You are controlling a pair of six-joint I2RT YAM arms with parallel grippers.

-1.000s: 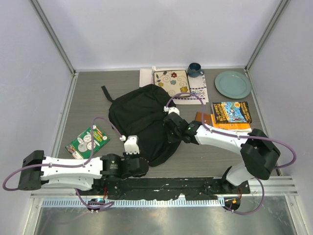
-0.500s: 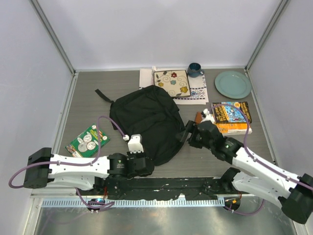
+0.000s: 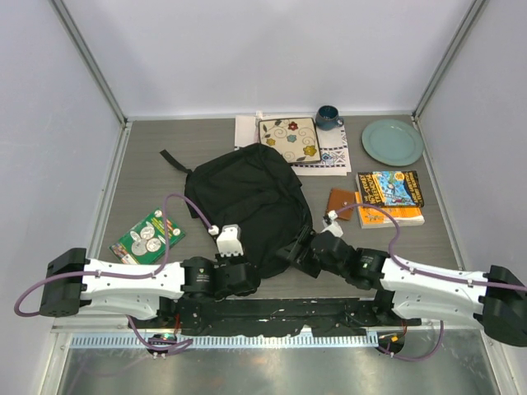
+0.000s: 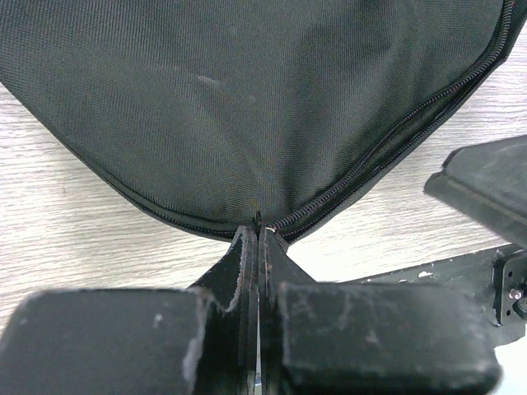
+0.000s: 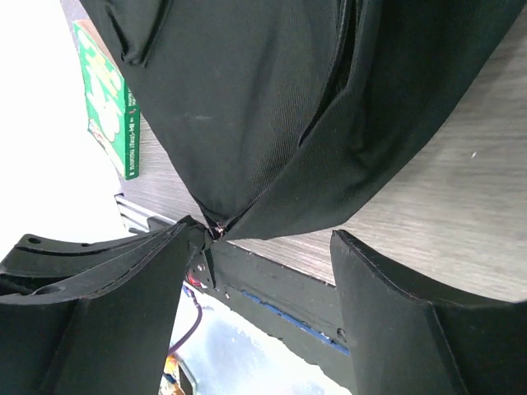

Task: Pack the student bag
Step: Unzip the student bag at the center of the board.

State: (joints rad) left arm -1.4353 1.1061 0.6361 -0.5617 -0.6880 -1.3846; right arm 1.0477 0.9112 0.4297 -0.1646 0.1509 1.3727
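Two pincers: left gripper point(image 4: 258, 232) clamped on student bag point(image 3: 247, 193) rim at its tips; right gripper point(image 5: 272, 240) spread wide, bag just ahead. Prob opening step; nxt right needs zipper point(image 4: 395, 136).

Tabletop stock: 1 student bag point(image 3: 247, 202); 1 green packet point(image 3: 146, 237); 1 floral-patterned board point(image 3: 289, 139); 1 white cloth point(image 3: 333, 156); 1 blue mug point(image 3: 328, 117); 1 green plate point(image 3: 392, 141); 1 brown wallet point(image 3: 340, 202); 2 books — 1 comic-cover book point(image 3: 389, 189), 1 orange book point(image 3: 408, 219).

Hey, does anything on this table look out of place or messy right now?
Nothing spilled or damaged. Only the green packet, left of the student bag, lies slanted against the edges of the table.
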